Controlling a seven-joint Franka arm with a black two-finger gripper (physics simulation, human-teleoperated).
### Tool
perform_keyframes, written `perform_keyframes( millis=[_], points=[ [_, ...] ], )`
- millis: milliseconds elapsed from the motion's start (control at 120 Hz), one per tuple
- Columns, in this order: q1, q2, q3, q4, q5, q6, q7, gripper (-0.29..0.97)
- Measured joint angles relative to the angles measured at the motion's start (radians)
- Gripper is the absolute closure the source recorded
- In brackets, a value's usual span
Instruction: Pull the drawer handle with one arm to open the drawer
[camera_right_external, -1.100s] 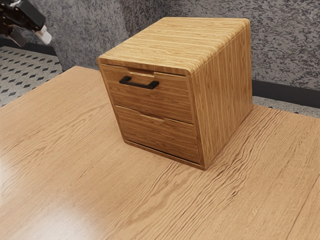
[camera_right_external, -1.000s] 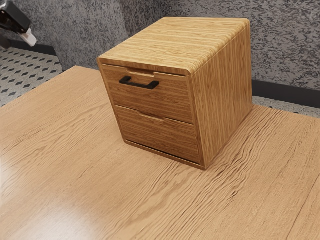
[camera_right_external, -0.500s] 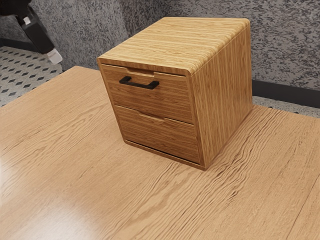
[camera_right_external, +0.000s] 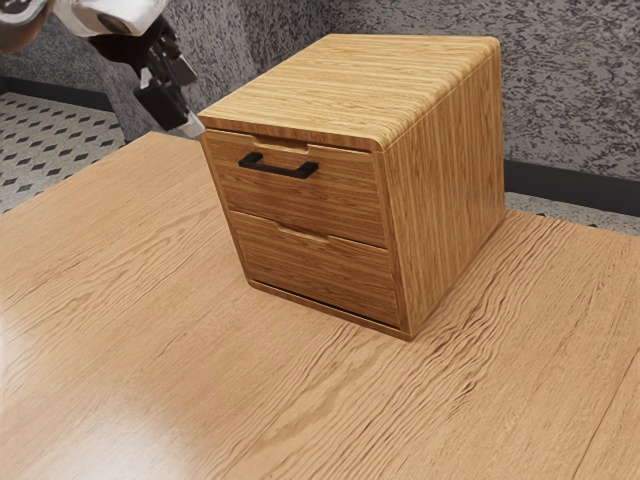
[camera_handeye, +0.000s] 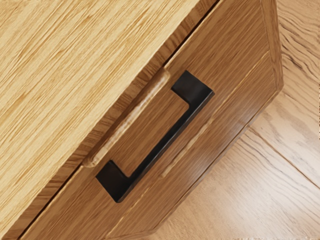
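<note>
Nearest to us lies the broad light-oak table top (camera_right_external: 150, 380), its grain running across the front with a pale sheen toward the exterior view's left. Standing on it, further back, is the square two-drawer cabinet of striped bamboo-coloured wood (camera_right_external: 440, 180). Its plain lower drawer (camera_right_external: 320, 265) sits flush in the face, and above it the upper drawer (camera_right_external: 340, 205) is likewise shut, its front level with the frame. On that upper front, close under the cabinet's top edge, is the slim black bar handle (camera_right_external: 278, 168). The wrist view looks down over the top's edge at the handle (camera_handeye: 160, 137), with a rounded wooden lip (camera_handeye: 127, 117) just above it. Beyond the cabinet's upper corner, on the exterior view's left, our black two-finger gripper (camera_right_external: 180, 118) hangs near that corner but apart from the handle, carried by the white arm link (camera_right_external: 100, 15). We cannot tell whether the gripper stands wide or narrow. Behind it are the diamond-patterned floor (camera_right_external: 50, 140) and the speckled grey wall (camera_right_external: 580, 70).
</note>
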Motion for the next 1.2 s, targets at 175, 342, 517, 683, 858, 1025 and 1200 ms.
perform_keyframes(
  millis=[175, 342, 517, 683, 858, 1025, 1200],
  points=[
    [-0.042, -0.026, -0.029, -0.067, 0.027, 0.011, 0.081, 0.03],
    [-0.053, -0.018, -0.098, -0.079, 0.057, 0.022, 0.143, 0.03],
    [-0.042, 0.016, -0.103, -0.082, 0.068, 0.054, 0.191, 0.03],
    [-0.020, 0.023, -0.104, -0.096, 0.071, 0.079, 0.226, 0.03],
    [-0.013, 0.036, -0.111, -0.102, 0.071, 0.094, 0.253, 0.04],
    [-0.021, 0.042, -0.117, -0.114, 0.071, 0.101, 0.271, 0.08],
    [-0.038, 0.045, -0.117, -0.117, 0.070, 0.131, 0.285, 0.13]
  ],
)
